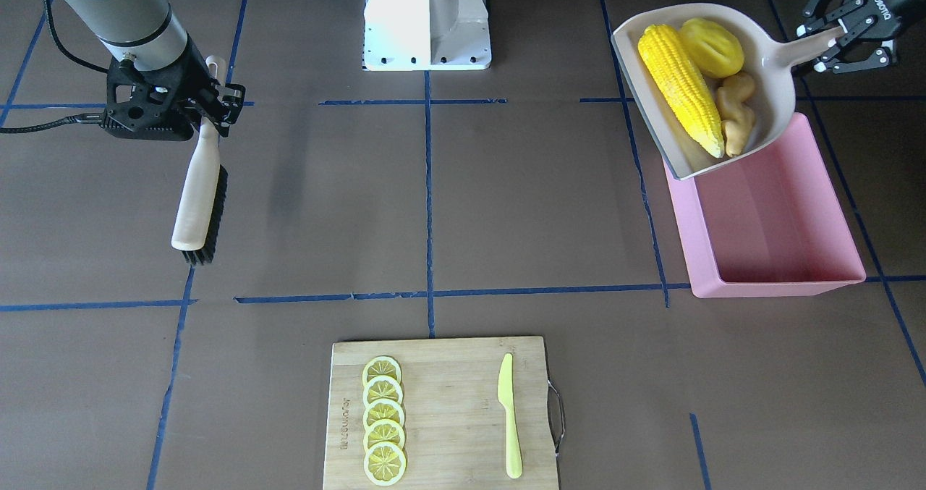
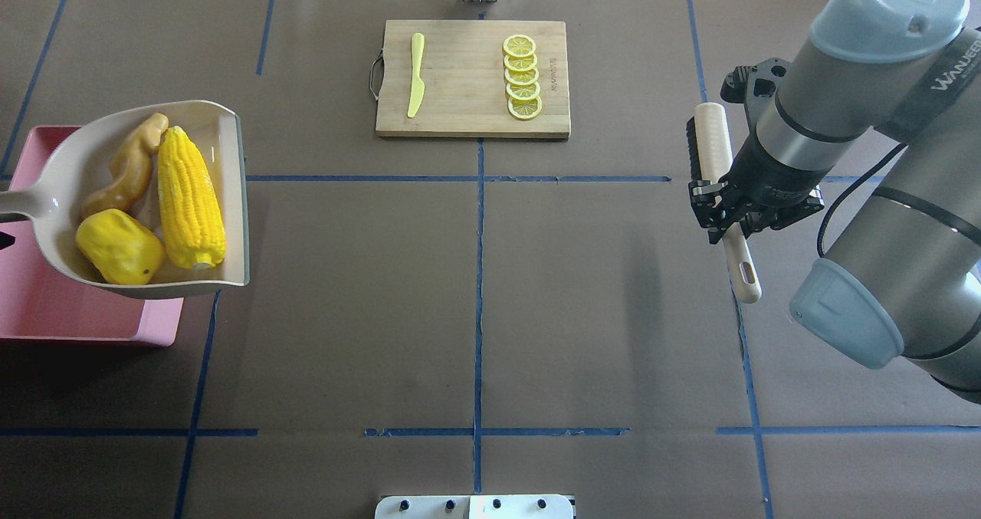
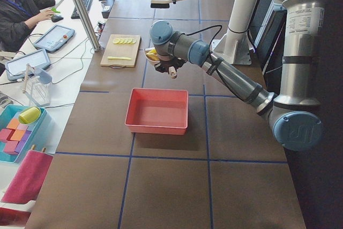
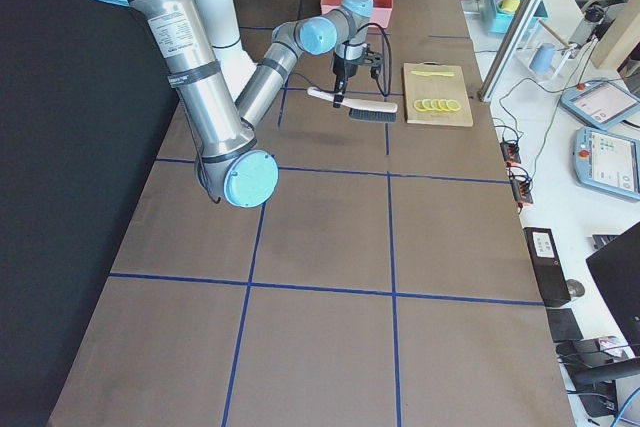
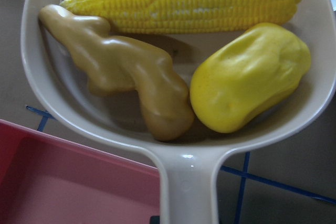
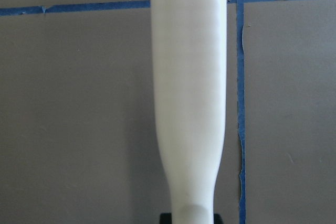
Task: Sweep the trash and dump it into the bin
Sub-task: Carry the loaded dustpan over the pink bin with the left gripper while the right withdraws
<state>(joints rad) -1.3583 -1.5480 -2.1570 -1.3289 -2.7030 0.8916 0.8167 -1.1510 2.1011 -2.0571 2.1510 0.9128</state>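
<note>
My left gripper (image 1: pixel 833 37) is shut on the handle of a beige dustpan (image 1: pixel 768 41), which hangs tilted above the near end of the bin. The trash lies in the pan: a corn cob (image 1: pixel 680 88), a yellow lumpy fruit (image 1: pixel 712 47) and a tan ginger root (image 1: pixel 736 113). The left wrist view shows the three close up, the corn (image 5: pixel 184 1), the fruit (image 5: pixel 252 77) and the ginger (image 5: pixel 131 72). The pink bin (image 1: pixel 774 222) is empty. On the other side, my right gripper (image 2: pixel 728 214) is shut on the handle of a brush (image 2: pixel 713 143) held off the table.
A wooden cutting board (image 2: pixel 467 113) with several lemon slices (image 2: pixel 522 77) and a yellow-green knife (image 2: pixel 416 74) lies at the table's far middle. The robot's white base (image 1: pixel 427 27) stands on its own side. A person sits at a desk (image 3: pixel 21 9) beyond the table edge.
</note>
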